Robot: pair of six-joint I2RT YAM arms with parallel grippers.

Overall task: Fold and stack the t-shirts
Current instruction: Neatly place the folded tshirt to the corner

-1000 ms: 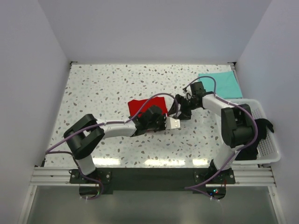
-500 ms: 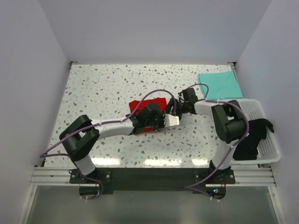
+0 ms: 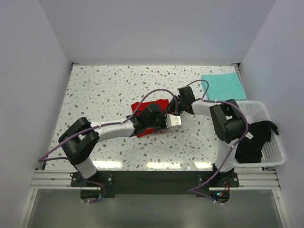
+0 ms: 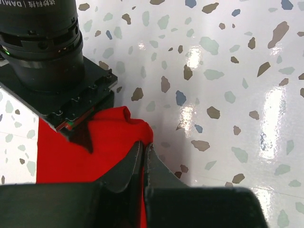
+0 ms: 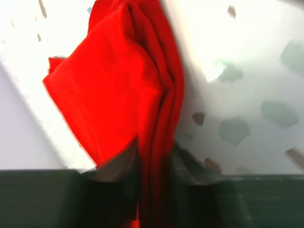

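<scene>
The red t-shirt [image 3: 140, 109] lies bunched at mid-table, mostly hidden under my left arm. My left gripper [image 3: 164, 115] is shut on its right edge; in the left wrist view the jaws [image 4: 144, 148] pinch the red cloth [image 4: 111, 137]. My right gripper [image 3: 174, 108] meets it from the right and is shut on a bundle of red folds [image 5: 118, 80], the jaws [image 5: 156, 154] squeezing them. The mint-teal t-shirt [image 3: 223, 85] lies folded flat at the back right. The black t-shirt [image 3: 254, 140] hangs crumpled over the basket.
A white lattice basket [image 3: 274, 156] stands at the right edge of the table, next to my right arm's base. The right wrist's black body [image 4: 47, 52] stands close above the cloth in the left wrist view. Walls enclose the speckled table [image 3: 104, 90] on three sides.
My right gripper has moved left onto the red t-shirt and closed on its folds. The right elbow swung left, uncovering more of the black t-shirt. The left gripper kept its grip.
</scene>
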